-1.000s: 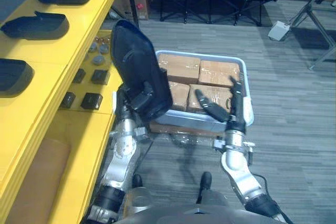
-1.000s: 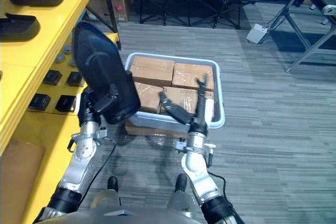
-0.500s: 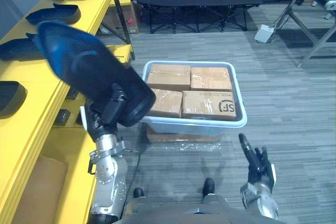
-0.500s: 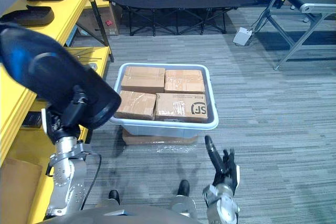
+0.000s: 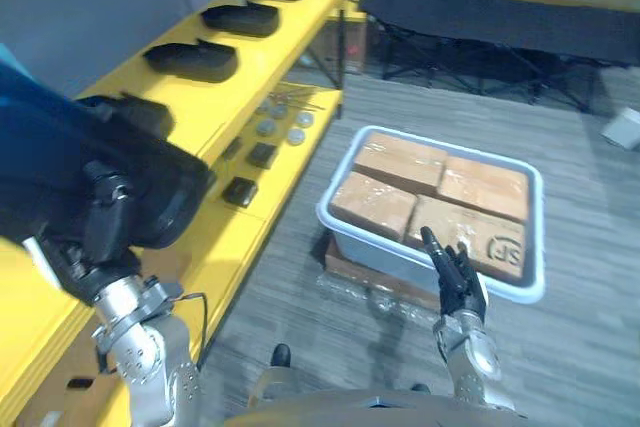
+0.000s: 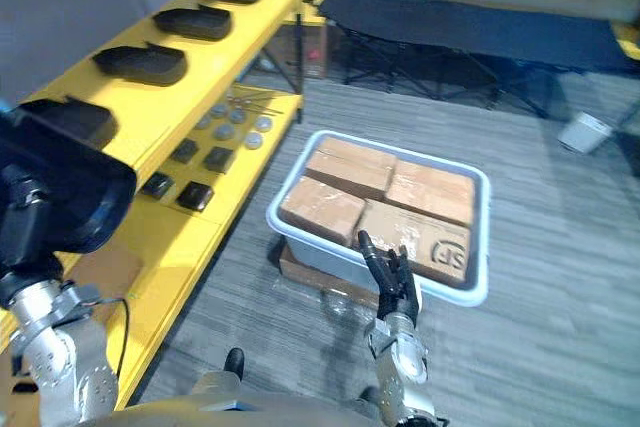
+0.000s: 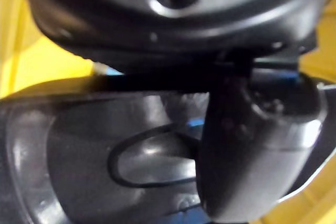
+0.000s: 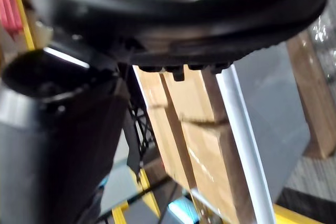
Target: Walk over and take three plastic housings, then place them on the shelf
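Black plastic housing (image 5: 150,187): left hand (image 5: 100,232) fingers curled round it, beside yellow shelf (image 5: 262,55) (further housings (image 5: 190,60) lie there). Right hand (image 5: 452,272): fingers straight, empty, near pale crate (image 5: 524,289).

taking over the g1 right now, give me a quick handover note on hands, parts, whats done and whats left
Left robot hand: shut on a large dark plastic housing, held up beside the yellow shelf, not yet set down.
Right robot hand: open, fingers straight, holding nothing, in front of the white tub of cardboard boxes.
Done: a row of housings already lies on the shelf's top board; I can't tell which of them count toward the three.
Left: set the held housing on the shelf, then fetch any that are still outstanding.
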